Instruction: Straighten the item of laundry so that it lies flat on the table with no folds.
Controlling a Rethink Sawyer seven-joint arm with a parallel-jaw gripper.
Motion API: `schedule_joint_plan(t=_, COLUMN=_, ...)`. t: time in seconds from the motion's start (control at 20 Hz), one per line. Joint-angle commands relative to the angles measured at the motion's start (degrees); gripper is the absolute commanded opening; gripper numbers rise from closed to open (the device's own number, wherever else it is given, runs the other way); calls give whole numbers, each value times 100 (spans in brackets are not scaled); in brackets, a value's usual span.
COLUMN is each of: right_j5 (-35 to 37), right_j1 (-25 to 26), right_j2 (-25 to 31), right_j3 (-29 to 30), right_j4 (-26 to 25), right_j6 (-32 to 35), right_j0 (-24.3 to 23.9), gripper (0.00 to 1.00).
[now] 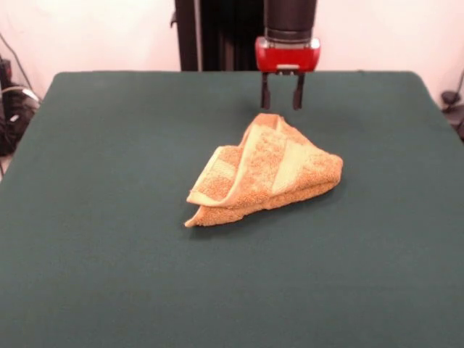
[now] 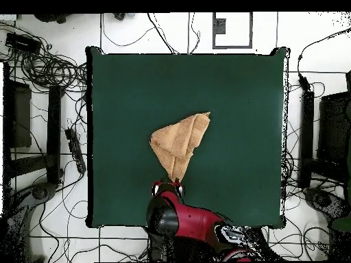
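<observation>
I can read no text, label, brand, number or sign anywhere in either view; nothing legible stands on my red wrist housing, on the towel (image 1: 264, 170) or on the green table (image 1: 109, 275)

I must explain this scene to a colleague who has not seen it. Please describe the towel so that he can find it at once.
Look at the large table covered in dark green felt-like cloth. Near its middle lies a small orange-tan terry-cloth towel, folded over itself into a rough triangle with a smoother pale band showing. It is the only thing on the cloth; the red and black gripper hangs with open fingers by its far corner.
</observation>
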Motion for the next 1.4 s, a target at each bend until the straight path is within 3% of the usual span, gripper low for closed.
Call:
schedule_joint_plan(t=0.05, right_j5=65, right_j1=452, right_j2=829, right_j3=49, right_j4=561, right_j6=1929, right_j0=138, gripper=100)
schedule_joint_plan(t=0.5, right_j5=-199, right_j1=280, right_j2=758, right_j3=187, right_j4=709, right_j6=2122, right_j0=238, gripper=100)
schedule_joint_plan(t=0.6, right_j5=-6, right_j1=70, right_j2=667, right_j3=182, right_j4=760, right_j6=2042, right_j0=324, gripper=100)
schedule_joint_plan(t=0.9, right_j5=90, right_j1=192, right_j2=703, right_j3=-48, right_j4=637, right_j6=2009, right_j0=260, gripper=100)
schedule_joint_plan(t=1.4, right_j5=512, right_j1=-223, right_j2=573, right_j3=-113, right_j4=944, right_j6=1985, right_j0=374, gripper=100)
